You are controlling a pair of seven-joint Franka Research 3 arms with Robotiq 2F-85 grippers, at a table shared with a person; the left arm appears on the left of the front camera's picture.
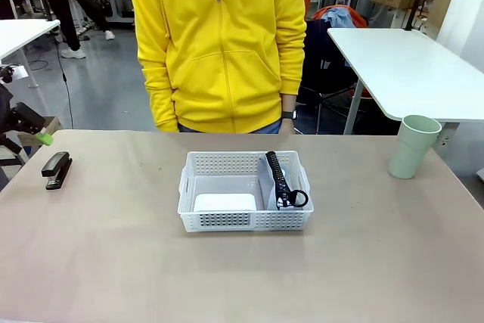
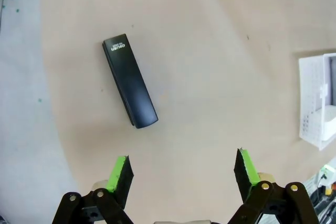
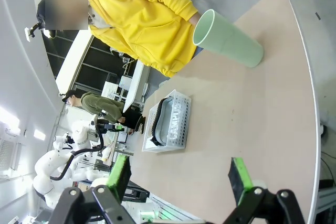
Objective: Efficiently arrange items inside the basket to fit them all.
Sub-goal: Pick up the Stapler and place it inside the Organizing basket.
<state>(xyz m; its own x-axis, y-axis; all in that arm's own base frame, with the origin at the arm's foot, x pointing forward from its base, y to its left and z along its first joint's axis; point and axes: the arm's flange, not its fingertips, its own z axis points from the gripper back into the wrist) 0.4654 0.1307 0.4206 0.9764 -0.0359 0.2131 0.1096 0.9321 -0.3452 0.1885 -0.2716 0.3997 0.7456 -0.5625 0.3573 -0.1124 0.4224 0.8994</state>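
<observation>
Bench [image 1: 113,262]: spread tan and flat across the front view; carried basket, cup and stapler.
Person [image 1: 219,51]: stood at the far edge, behind the basket, in a yellow zipped hoodie, arms hanging at the sides.
Basket [image 1: 243,219]: sat at mid-bench, long side toward the front camera; white, with perforated walls and cut-out handles; held pouch and device.
Pouch [image 1: 278,179]: stood on edge in the basket's right part; grey, black zipper on top, loop strap at the near end by the near wall.
Cup [image 1: 412,147]: stood upright outside the basket, well to its right, near the bench's far right edge; pale green, mouth upward.
Device [image 1: 224,203]: lay flat in the basket's left part, against the near wall, just beside the pouch; white; screen too small to make out.
Stapler [image 1: 57,169]: lay black and closed near the bench's left edge, well apart from the basket.
Left tool [image 2: 182,163]: hung above bare bench, fingers spread wide, gripping nothing; stapler ahead, a basket corner at the right edge of the wrist view.
Right tool [image 3: 179,171]: hung over the bench's right side, fingers spread wide, gripping nothing; cup and basket well ahead.
</observation>
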